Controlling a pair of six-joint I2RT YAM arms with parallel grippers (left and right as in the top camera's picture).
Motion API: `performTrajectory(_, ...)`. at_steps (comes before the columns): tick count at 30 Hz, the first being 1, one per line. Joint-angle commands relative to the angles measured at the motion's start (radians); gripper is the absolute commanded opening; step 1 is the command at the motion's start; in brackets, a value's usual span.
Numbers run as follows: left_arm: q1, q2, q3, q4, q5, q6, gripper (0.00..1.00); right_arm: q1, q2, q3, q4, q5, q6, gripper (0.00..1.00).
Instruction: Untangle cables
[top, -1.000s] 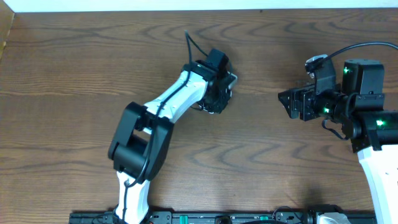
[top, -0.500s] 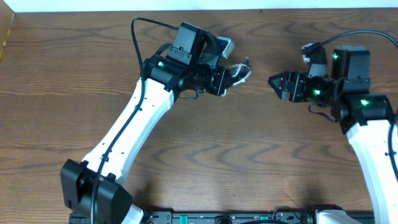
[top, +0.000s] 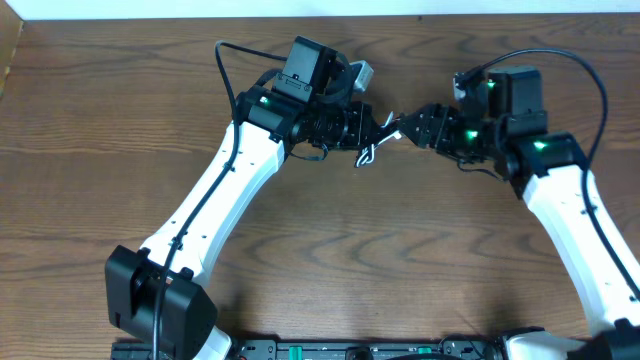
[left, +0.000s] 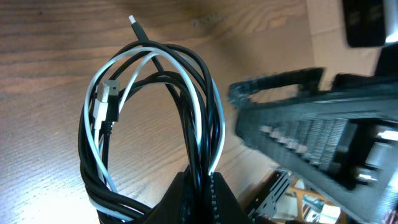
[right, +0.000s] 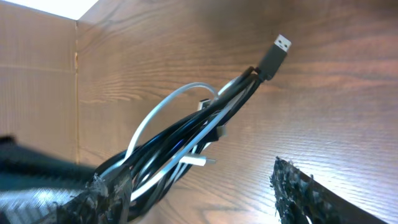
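left jaws clamped on the coiled black and white cables (top: 368, 152), upper middle of frame; right jaws wide open alongside, empty; nothing untangled yet.

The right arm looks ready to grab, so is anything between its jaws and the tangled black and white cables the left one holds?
Nothing visible does. The right gripper, jaws open, faces the tangled thin black and white cables directly; the left gripper pinches them from the far side.
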Motion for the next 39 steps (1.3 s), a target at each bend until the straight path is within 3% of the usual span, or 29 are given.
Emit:
performTrajectory(1,0.006,0.002,0.003,0.005,-0.016,-0.042,0.08,0.027,0.04,0.018,0.025,-0.005,0.101,0.67)
performTrajectory(12,0.006,0.006,0.003,0.03,-0.068,-0.041,0.08,0.074,0.094,0.018,0.085,-0.035,0.141,0.64)
performTrajectory(21,0.026,0.006,0.003,0.085,0.005,-0.041,0.08,0.111,0.215,0.018,0.073,-0.006,0.14,0.58)
performTrajectory(23,0.053,0.006,0.003,0.086,0.048,-0.04,0.08,0.098,0.24,0.018,0.06,0.014,0.132,0.52)
performTrajectory(32,0.211,0.006,0.003,0.084,0.278,-0.028,0.07,0.029,0.259,0.018,-0.047,0.194,-0.009,0.01)
performTrajectory(39,0.23,0.006,0.003,0.017,0.302,0.091,0.08,-0.02,0.259,0.018,-0.094,0.196,-0.158,0.01)
